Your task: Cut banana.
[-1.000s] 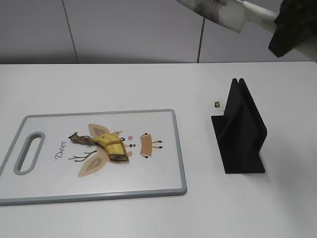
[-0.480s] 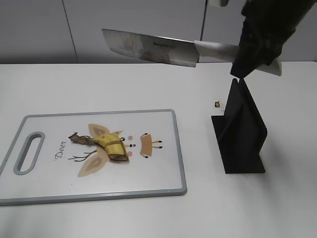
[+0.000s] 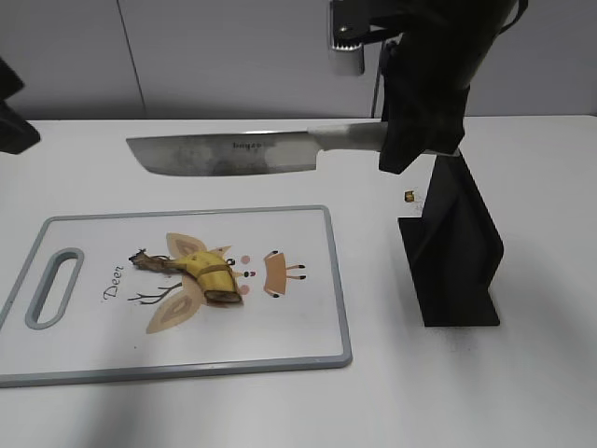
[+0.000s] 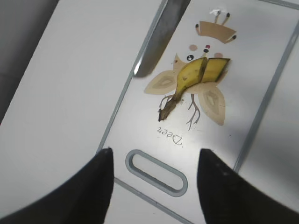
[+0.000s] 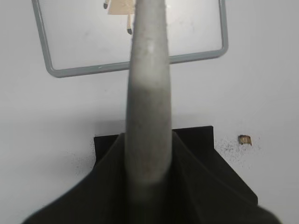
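A short piece of banana [image 3: 207,272] with a brown stem lies on the grey-rimmed cutting board [image 3: 308,327]; it also shows in the left wrist view [image 4: 198,74]. My right gripper [image 3: 415,135] is shut on the pale handle of a cleaver knife [image 3: 229,154], whose blade hangs level above the board's far edge. The handle runs up the middle of the right wrist view [image 5: 147,116]. My left gripper [image 4: 154,161] is open and empty, above the board's handle slot [image 4: 156,166]; only a dark part of that arm shows at the exterior view's left edge [image 3: 11,117].
A black knife stand [image 3: 452,247] stands right of the board. A small brown scrap [image 3: 409,196] lies on the white table behind it. The blade tip shows over the board's edge in the left wrist view [image 4: 159,39].
The right arm has come down and leftward, carrying the knife from high at the upper right to level above the board. The left arm has appeared at the left edge.
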